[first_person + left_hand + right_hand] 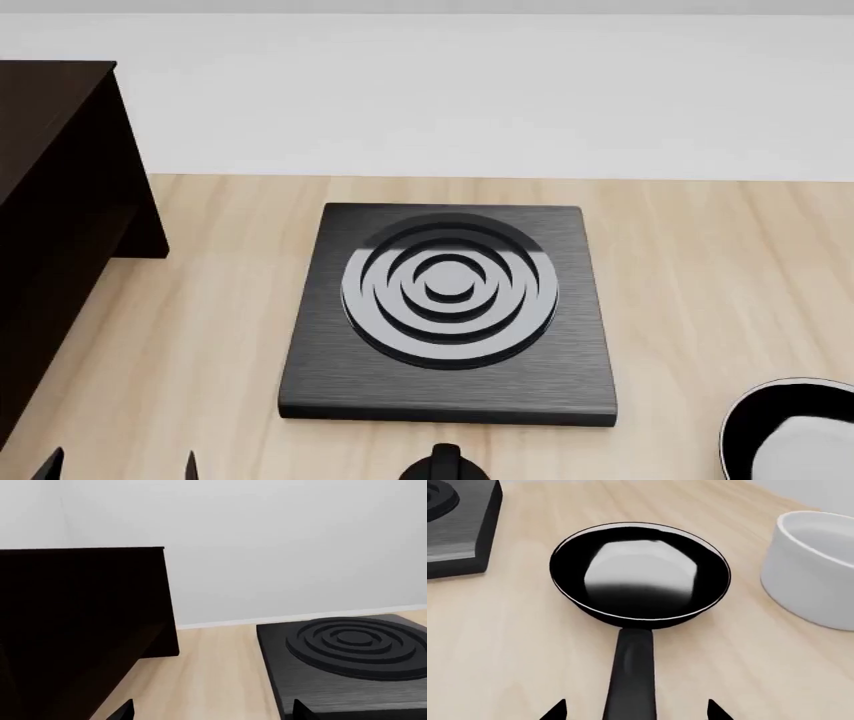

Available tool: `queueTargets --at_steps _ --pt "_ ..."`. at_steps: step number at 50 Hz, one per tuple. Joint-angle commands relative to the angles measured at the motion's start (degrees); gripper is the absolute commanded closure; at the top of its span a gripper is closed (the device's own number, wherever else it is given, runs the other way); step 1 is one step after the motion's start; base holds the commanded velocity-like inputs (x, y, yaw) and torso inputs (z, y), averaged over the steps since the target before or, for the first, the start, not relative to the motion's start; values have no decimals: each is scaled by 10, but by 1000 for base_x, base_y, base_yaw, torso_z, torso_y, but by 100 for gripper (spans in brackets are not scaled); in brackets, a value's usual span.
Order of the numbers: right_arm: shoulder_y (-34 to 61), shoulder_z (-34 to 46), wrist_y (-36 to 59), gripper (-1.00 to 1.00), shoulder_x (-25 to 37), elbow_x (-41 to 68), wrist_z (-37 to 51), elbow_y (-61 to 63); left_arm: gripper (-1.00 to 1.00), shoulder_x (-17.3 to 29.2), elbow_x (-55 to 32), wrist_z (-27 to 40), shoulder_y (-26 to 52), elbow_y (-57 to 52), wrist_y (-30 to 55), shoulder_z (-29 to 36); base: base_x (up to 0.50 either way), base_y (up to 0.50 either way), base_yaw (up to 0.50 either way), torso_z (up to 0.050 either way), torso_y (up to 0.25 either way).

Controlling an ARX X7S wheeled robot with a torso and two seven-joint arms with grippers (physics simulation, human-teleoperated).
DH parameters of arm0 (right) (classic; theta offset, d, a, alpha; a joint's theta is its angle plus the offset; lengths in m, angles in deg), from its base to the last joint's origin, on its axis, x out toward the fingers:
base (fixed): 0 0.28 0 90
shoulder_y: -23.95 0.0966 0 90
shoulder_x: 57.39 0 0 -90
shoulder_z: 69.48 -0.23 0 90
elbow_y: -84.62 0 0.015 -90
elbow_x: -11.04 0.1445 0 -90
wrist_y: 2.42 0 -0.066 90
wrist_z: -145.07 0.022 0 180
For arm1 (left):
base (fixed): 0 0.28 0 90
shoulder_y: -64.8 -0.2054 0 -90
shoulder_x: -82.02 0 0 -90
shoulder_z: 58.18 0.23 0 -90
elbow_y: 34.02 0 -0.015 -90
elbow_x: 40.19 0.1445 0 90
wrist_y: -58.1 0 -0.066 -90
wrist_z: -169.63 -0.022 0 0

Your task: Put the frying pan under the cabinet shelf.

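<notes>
The frying pan (639, 577) sits on the light wooden counter (507, 645), its long handle running down toward the bottom edge of the right wrist view, between the two dark fingertips (554, 711) of the right end effector (635, 711), which is spread wide and grips nothing. A white bowl (817, 565) stands just beside the pan. In the head view only the pan's rim shows at the lower right corner, well apart from the cabinet shelf (60, 220) filling the left edge. The square hob plate (451, 310) lies between them. The left end effector (210, 712) is also spread apart, empty, facing the cabinet and hob.
</notes>
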Motion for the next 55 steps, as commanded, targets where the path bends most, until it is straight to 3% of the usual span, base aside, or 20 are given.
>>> queueTargets --at_steps 1,49,50,55 --pt "6 0 -23 -100 -12 2 -12 -44 -100 3 -1 4 0 1 -3 3 0 0 0 0 0" --pt "36 21 -64 -100 -30 9 -52 -148 -100 14 -2 17 0 8 -21 16 1 0 0 0 0" --pt "36 21 -65 100 -30 10 -51 -146 -100 14 -2 18 0 8 -21 17 0 0 3 0 0" --pt "36 22 -56 100 -29 18 -53 -132 -100 14 -2 18 2 9 -20 19 2 0 1 0 0"
